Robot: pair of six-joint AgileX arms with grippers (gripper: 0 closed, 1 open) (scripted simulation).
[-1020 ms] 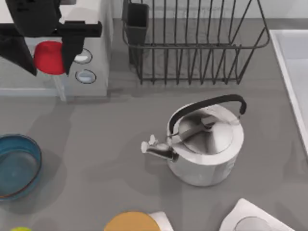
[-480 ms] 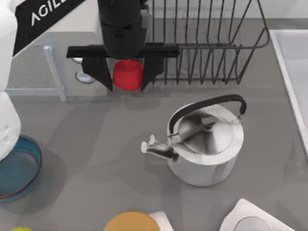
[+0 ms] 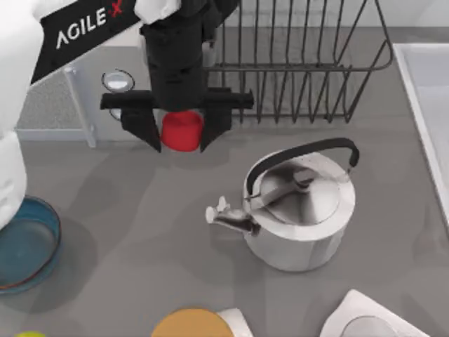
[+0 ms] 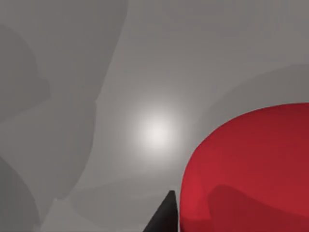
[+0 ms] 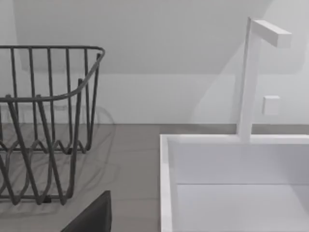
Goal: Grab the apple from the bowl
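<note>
One apple [image 3: 182, 131] sits clamped between the two black fingers of the left claw [image 3: 181, 133], held above the grey tabletop [image 3: 140, 210] just in front of the wire dish rack [image 3: 302, 63] and up-left of the steel kettle [image 3: 298, 207]. Left arm reaches in from the top view's upper left, white link with AgileX lettering across the corner. Left wrist view: apple's red surface [image 4: 251, 169] close to the lens, one dark fingertip [image 4: 164, 217] beside it, bare grey tabletop behind. Blue bowl [image 3: 24, 242] sits at the left edge of the tabletop, well apart from the apple, nothing visible inside it. Orange disc [image 3: 191, 323] at the front edge, a yellow-green thing [image 3: 28, 334] barely peeking at the front left corner. White sink [image 3: 428, 105] along the right side. Right wrist view looks across at the rack [image 5: 43, 121], the sink basin [image 5: 231, 183] and a white faucet [image 5: 251, 77]; a dark part of the right claw pokes in at the edge, can't tell whether it's open or closed.
</note>
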